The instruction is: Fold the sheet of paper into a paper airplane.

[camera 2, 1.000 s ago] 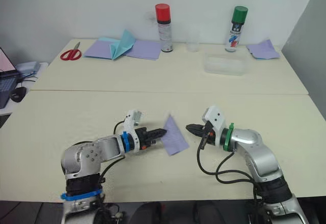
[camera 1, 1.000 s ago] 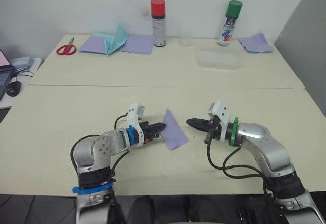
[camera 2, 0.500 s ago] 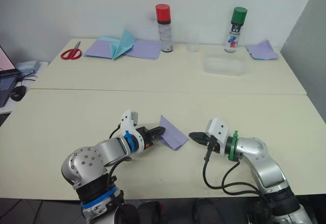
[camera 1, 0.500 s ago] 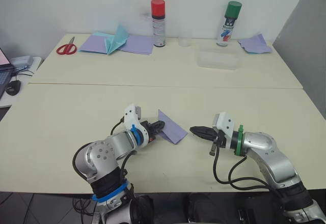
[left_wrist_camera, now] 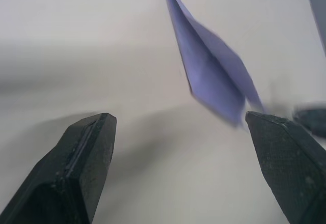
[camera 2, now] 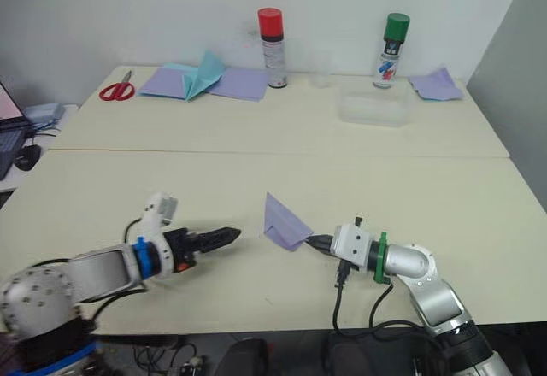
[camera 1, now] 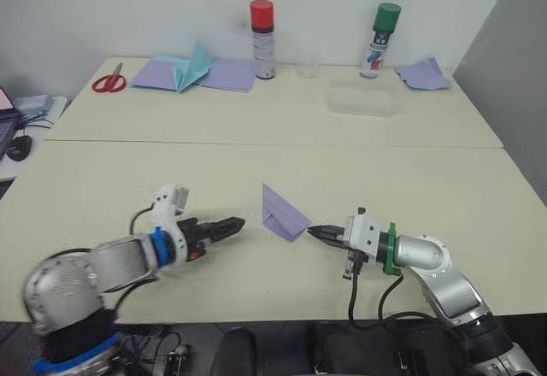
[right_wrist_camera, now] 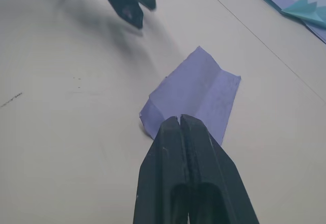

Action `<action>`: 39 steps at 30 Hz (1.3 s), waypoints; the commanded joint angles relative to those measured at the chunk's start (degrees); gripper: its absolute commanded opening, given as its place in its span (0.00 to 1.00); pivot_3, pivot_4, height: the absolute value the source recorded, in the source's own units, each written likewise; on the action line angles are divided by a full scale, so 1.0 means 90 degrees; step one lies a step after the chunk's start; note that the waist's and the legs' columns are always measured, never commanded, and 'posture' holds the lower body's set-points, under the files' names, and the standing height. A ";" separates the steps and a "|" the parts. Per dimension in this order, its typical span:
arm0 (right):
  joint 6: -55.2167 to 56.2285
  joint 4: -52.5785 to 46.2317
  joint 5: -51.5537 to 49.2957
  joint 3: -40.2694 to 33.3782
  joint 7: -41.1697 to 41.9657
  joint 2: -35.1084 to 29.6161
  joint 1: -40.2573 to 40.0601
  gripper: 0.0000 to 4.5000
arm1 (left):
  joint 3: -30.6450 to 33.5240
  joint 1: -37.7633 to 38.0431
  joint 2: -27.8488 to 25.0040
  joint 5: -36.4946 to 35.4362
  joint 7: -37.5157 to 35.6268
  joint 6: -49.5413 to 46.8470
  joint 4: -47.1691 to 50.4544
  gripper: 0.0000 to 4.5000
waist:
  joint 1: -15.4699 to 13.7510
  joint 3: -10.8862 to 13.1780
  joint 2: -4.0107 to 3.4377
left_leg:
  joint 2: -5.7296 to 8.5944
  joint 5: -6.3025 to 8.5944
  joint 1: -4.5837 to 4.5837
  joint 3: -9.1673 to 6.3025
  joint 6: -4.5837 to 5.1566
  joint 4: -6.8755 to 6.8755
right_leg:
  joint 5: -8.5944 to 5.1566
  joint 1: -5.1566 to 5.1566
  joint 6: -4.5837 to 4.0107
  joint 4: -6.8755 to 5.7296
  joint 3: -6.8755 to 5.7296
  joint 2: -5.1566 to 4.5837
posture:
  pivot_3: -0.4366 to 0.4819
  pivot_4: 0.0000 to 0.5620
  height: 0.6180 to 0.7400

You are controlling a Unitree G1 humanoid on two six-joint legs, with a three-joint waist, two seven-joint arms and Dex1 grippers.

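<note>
Cream surface [camera 1: 102, 171] carried the folded sheet of paper [camera 1: 282, 213]; your left gripper [camera 1: 229, 225] had released it and pulled back, fingers apart; right gripper [camera 1: 314, 232], fingers together, touched its edge. Folding unfinished.

Two spray cans stand on the table [camera 1: 102, 171], one red-capped [camera 1: 262, 39] and one green-capped [camera 1: 378, 40]. There is one pair of scissors [camera 1: 109, 81], one teal folded paper [camera 1: 195, 65], one clear tray [camera 1: 364, 100] and one folded lavender sheet of paper [camera 1: 280, 212]. Flat lavender sheets lie in perhaps three patches (overlaps hide the true number), and there are two pincers, left [camera 1: 231, 223] and right [camera 1: 313, 232].
</note>
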State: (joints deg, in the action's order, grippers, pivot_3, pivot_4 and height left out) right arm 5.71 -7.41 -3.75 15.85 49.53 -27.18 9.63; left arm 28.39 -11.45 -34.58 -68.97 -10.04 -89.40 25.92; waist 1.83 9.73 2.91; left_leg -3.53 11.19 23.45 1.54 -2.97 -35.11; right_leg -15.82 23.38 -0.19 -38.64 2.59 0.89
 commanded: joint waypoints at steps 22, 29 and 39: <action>0.0323 0.0834 0.0874 0.0376 -0.1125 0.1012 0.0428 0.89 | -0.2487 0.0710 -0.1648 0.4743 -0.5826 0.8519 -0.0787 1.00 | -0.0011 0.0032 -0.0068 | -0.0011 0.0004 0.0015 0.0016 -0.0023 0.0014 | -0.0025 0.0032 -0.0041 -0.0029 -0.0001 0.0005 | 0.48 0.27 1.00; 0.0350 0.0991 0.0897 0.0373 -0.1211 0.1166 0.0480 0.40 | -0.2502 0.1007 -0.1501 0.4701 -0.5569 0.8337 -0.0368 1.00 | -0.0007 0.0032 -0.0067 | -0.0010 0.0003 0.0015 0.0020 -0.0023 0.0010 | -0.0025 0.0031 -0.0041 -0.0030 -0.0002 0.0004 | 0.48 0.27 1.00; 0.0186 0.1151 0.0821 0.0238 -0.1325 0.1288 0.0517 0.00 | -0.2493 0.1099 -0.1441 0.4709 -0.5512 0.8257 -0.0253 1.00 | -0.0005 0.0032 -0.0067 | -0.0011 0.0003 0.0004 0.0015 -0.0022 0.0006 | -0.0025 0.0022 -0.0041 -0.0038 -0.0002 0.0005 | 0.48 0.27 1.00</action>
State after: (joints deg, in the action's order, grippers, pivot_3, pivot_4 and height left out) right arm 7.03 3.25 4.67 19.23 38.29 -15.74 13.16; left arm 5.23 -1.34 -47.83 -26.12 -60.11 -15.04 22.04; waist 1.78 10.01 2.31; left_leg -3.63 11.21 23.49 1.68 -3.16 -35.06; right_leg -16.04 23.57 -0.56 -38.98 2.57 0.94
